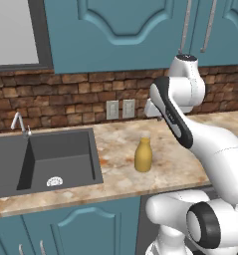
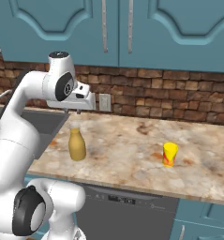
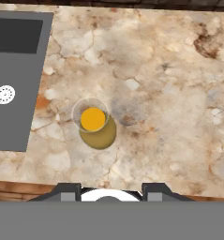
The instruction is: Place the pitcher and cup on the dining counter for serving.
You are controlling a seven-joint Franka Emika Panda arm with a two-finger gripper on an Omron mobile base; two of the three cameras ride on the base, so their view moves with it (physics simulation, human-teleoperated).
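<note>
The mustard-yellow pitcher [image 1: 143, 156] [image 2: 77, 145] stands upright on the marbled counter just right of the sink. From above, in the hand view, the pitcher [image 3: 97, 124] shows its pale rim and orange top. My gripper [image 2: 76, 111] [image 3: 111, 190] hangs well above the pitcher and points down, its jaws apart with nothing between them. The small yellow cup [image 2: 169, 153] with its orange-red base stands on the same counter, further right. The dining counter is out of view.
A dark sink [image 1: 51, 154] [image 3: 15, 79] with a faucet [image 1: 21, 124] lies left of the pitcher. The brick backsplash carries wall outlets [image 1: 120, 108] [image 2: 104, 101]. Teal cabinets [image 2: 132, 28] hang overhead. A dishwasher front [image 2: 123, 206] sits under the counter.
</note>
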